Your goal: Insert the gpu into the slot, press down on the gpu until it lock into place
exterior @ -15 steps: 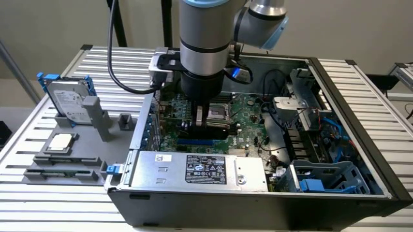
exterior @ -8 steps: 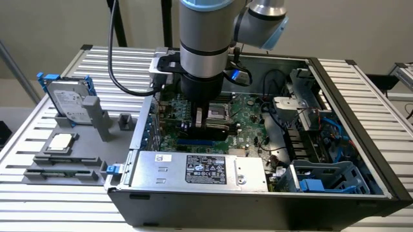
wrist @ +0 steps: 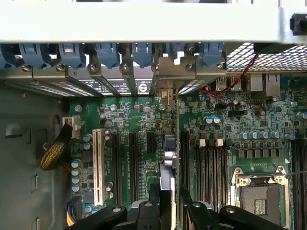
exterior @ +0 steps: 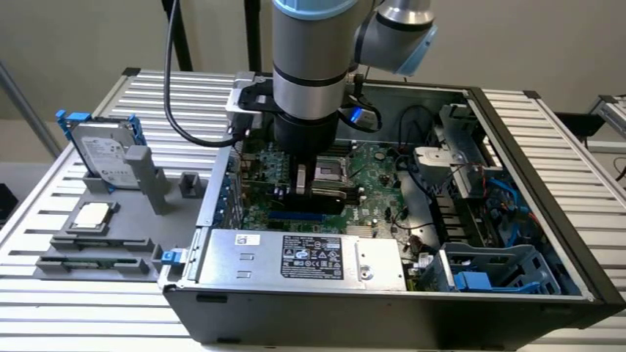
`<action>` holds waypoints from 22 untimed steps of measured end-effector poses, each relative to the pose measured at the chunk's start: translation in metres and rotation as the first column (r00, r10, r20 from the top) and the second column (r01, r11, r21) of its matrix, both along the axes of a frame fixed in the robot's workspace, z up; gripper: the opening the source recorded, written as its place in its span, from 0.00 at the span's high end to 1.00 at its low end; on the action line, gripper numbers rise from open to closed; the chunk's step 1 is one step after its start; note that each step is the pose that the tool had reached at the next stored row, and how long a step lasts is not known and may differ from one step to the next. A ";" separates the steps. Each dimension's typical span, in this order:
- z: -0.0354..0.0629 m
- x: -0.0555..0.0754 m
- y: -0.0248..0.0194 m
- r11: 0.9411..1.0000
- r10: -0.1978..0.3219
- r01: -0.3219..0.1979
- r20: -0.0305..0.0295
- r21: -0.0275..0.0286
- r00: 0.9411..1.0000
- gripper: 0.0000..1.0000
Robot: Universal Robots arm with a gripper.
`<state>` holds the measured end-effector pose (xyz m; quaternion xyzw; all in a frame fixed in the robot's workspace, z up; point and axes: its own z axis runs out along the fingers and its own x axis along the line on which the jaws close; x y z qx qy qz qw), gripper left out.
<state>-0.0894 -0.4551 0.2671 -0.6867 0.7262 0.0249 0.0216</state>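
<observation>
Clenched on the gpu: end effector pinching the card's upper edge from both faces, card standing on edge and seen almost end-on. Held inside the computer case, over the middle of the motherboard, silver bracket end toward the case's rear wall with its blue clips, and just above or at the slot, whose blue strip peeks out below the arm near the silver labelled box at the case's front edge. Probably light and stiff, yet fragile: a thin board with exposed parts and a contact edge that will not forgive tilt or twisting. Best gripped along the top edge on the black cover, near the middle of its length, so pressure goes straight down. Hard to judge whether the contact edge already touches the slot; that meeting is hidden beneath the card and behind the arm, and the slot's latch cannot be made out.
</observation>
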 end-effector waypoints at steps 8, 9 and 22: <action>0.0000 -0.001 0.0001 1.000 0.006 -0.006 0.000 0.000 1.000 0.74; 0.0000 -0.001 0.0001 1.000 0.007 -0.007 0.000 0.000 1.000 0.74; -0.0013 -0.001 0.0001 1.000 0.014 -0.014 0.000 -0.002 1.000 0.74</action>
